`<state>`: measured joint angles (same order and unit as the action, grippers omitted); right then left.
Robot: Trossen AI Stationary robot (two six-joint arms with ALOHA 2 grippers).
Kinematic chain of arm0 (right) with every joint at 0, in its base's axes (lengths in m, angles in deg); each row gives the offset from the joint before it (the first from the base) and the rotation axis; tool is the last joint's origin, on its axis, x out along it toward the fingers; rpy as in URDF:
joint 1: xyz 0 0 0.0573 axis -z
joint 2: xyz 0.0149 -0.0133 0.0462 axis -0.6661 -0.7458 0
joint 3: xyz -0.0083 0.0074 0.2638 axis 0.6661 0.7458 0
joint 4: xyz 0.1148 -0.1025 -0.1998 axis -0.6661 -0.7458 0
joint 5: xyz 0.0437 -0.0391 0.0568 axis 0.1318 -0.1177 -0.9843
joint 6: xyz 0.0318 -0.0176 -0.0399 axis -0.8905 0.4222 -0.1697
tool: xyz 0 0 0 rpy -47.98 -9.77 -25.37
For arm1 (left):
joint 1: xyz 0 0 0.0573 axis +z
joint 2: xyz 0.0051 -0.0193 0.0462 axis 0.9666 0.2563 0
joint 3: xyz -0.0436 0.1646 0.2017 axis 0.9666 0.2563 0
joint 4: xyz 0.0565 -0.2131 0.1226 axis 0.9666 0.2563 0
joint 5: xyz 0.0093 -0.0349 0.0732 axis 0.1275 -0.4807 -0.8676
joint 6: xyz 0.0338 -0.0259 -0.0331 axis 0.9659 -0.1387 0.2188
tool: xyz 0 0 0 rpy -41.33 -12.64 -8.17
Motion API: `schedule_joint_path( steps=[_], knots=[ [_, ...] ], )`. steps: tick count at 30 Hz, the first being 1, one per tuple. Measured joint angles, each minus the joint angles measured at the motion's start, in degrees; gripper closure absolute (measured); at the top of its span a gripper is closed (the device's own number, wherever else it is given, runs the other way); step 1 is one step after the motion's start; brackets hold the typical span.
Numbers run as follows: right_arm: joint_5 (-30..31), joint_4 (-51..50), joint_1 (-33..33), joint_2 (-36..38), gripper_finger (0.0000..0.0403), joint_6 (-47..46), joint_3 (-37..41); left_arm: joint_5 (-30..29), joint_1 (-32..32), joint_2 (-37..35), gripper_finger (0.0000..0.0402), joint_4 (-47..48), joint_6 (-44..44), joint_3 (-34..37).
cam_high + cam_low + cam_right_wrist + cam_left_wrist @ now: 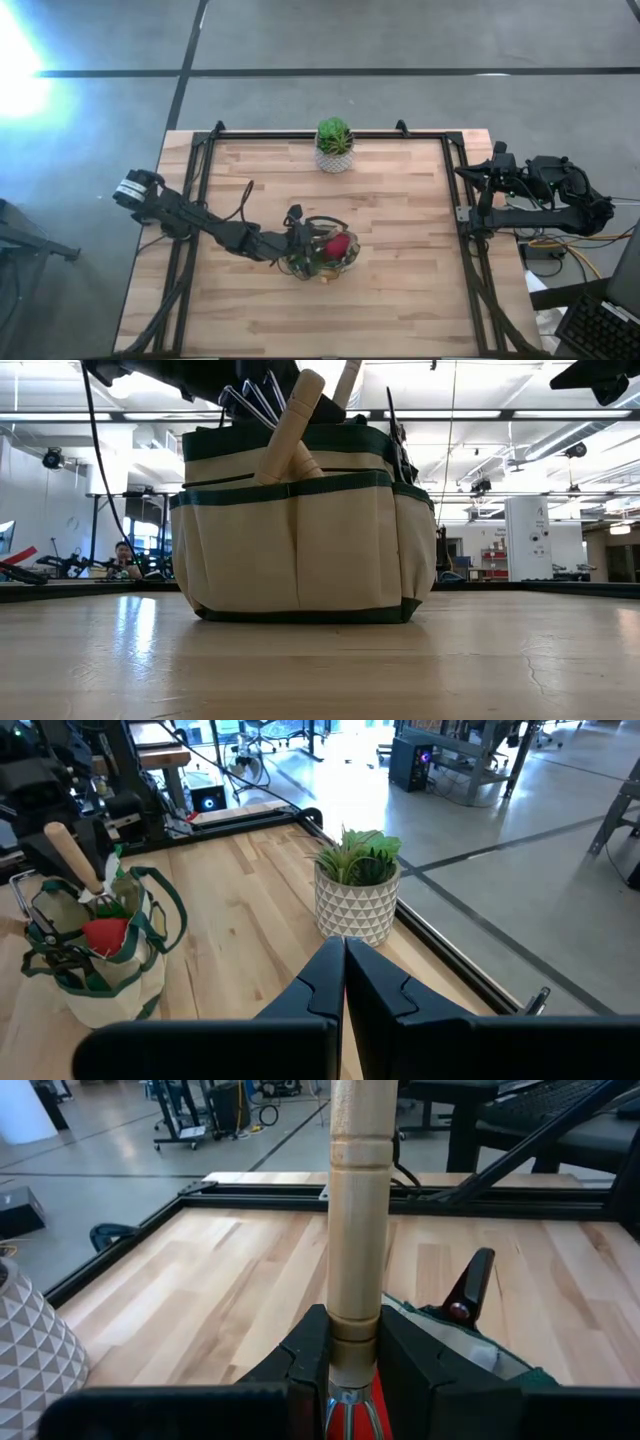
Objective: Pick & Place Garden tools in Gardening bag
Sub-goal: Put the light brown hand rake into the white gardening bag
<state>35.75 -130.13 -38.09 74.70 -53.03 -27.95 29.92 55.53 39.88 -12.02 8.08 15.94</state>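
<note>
left pincer (352, 1370) is clamped on a wooden tool handle (357, 1210) above the gardening bag (325, 255), mid-worktop (400, 300). red item (105, 934) and other tools sit inside the bag. right pincer (344, 982), fully closed and empty, waits at the worktop's right edge; potted plant (334, 146) stands at the far edge, well apart.

Overhead and table-level views, two wrist views, all sharing the gardening bag (325, 255).

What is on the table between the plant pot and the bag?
Nothing: in the high view only bare wooden table lies between the potted plant and the gardening bag.
</note>
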Motion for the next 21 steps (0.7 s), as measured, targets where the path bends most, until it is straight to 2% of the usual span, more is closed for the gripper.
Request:
schedule_joint_path(
  steps=[8, 21],
  knots=[
    [0.00, 0.00, -0.01, 0.00, 0.0394, 0.01, 0.00, -2.57, 0.01, 0.59, 0.0342, -0.49, 1.61, 0.95],
    [0.00, 0.00, 0.00, 0.00, 0.0394, 0.01, 0.01, -1.06, 0.37, 2.19, 0.0342, -0.60, 5.91, 1.14]
  ],
)
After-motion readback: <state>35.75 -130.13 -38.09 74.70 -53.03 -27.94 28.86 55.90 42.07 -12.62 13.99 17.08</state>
